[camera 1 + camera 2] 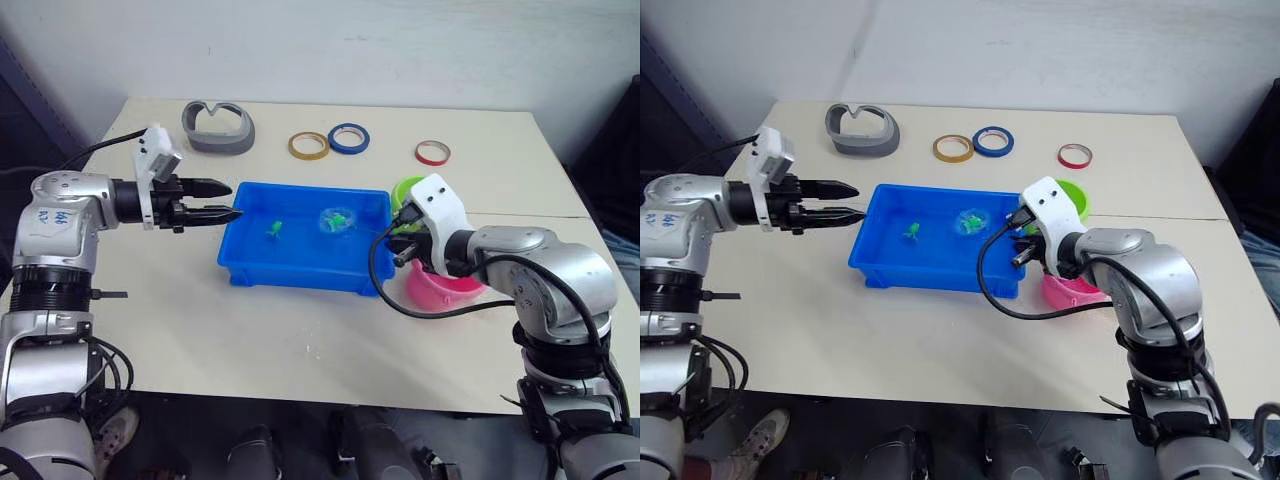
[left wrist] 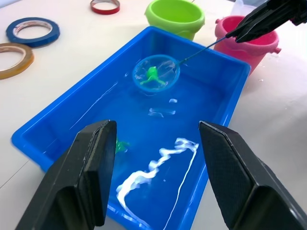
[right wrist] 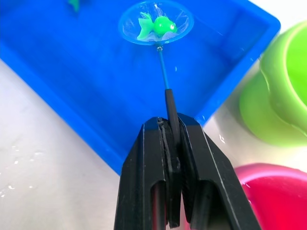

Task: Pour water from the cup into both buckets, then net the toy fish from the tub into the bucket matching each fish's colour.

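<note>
The right gripper [image 3: 173,143] is pinching the thin dark stick of the net [image 3: 156,22], its two black fingers closed tight around the handle. The stick is running from the gripper, at the right end of the tub [image 1: 300,262], leftward and slightly away over the water, so the net's long axis is lying roughly left to right. The light blue hoop is sitting right of the tub's middle, nearer the far wall, and a bright green fish [image 3: 158,26] is lying inside its mesh. A second green fish [image 1: 273,229] is sitting in the water further left.

The right arm is bending at the elbow and reaching leftward, its wrist hanging over the pink bucket [image 1: 440,290]. The lime green bucket [image 1: 404,188] is standing just beyond it, both beside the tub's right end.

The left gripper [image 1: 213,200] is hovering just off the tub's left end, its fingers spread wide and holding nothing, pointing right toward the tub. The left forearm is stretching out level, above the worktop [image 1: 250,340].

Along the far side of the worktop, a grey curved object [image 1: 217,127], a yellow tape ring [image 1: 308,146], a blue tape ring [image 1: 348,138] and a red tape ring [image 1: 432,152] are lying well apart from the tub.
</note>
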{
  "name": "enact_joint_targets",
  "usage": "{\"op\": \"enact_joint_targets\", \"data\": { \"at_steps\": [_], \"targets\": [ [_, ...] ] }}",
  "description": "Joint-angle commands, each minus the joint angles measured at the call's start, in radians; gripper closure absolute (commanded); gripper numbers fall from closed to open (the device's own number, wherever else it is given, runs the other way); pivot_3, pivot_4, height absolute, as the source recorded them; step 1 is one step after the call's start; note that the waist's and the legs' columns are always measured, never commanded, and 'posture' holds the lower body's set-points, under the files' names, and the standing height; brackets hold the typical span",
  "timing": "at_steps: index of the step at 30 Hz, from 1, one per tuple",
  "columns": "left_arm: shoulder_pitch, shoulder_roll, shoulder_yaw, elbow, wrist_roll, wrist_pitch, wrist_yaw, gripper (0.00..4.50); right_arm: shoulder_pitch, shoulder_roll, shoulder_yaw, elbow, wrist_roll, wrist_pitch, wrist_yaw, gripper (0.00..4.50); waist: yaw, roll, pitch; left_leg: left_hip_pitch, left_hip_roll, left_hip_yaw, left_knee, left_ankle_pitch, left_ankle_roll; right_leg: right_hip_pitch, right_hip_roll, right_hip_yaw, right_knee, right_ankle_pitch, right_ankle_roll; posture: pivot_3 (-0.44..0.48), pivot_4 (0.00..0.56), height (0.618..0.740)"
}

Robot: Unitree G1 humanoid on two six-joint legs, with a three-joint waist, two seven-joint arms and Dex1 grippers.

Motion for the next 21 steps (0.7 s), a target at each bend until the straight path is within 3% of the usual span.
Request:
{"op": "enact_joint_targets", "data": {
  "at_steps": [1, 12, 21],
  "targets": [
    [-0.053, -0.014, -0.005, 0.023, -0.002, -0.025, -0.019, 1.48, 0.010, -0.022, -0.057, -0.100, 0.052, 0.007, 0.010, 4.50, 0.000, 0.000, 0.000, 0.000, 0.000, 0.000, 0.000, 0.000, 0.000, 0.000, 0.000, 0.000, 0.000, 0.000, 0.000, 0.000, 0.150, 0.693],
    [-0.084, -0.027, -0.014, 0.066, 0.010, -0.049, -0.030, 1.48, 0.014, -0.054, -0.081, -0.165, 0.097, -0.024, 0.001, 4.50, -0.002, 0.000, 0.000, 0.000, 0.000, 0.000, -0.001, 0.000, 0.000, 0.000, 0.000, 0.000, -0.001, 0.000, 0.000, 0.000, 0.150, 0.693],
    [-0.139, -0.067, -0.029, 0.153, 0.028, -0.105, -0.041, 1.48, 0.005, -0.231, -0.257, -0.172, 0.138, -0.045, 0.032, 4.50, 0.004, 0.000, 0.000, -0.001, 0.000, 0.000, -0.003, 0.000, 0.000, 0.000, 0.000, -0.001, -0.004, 0.000, 0.000, 0.000, 0.150, 0.693]
  ]
}}
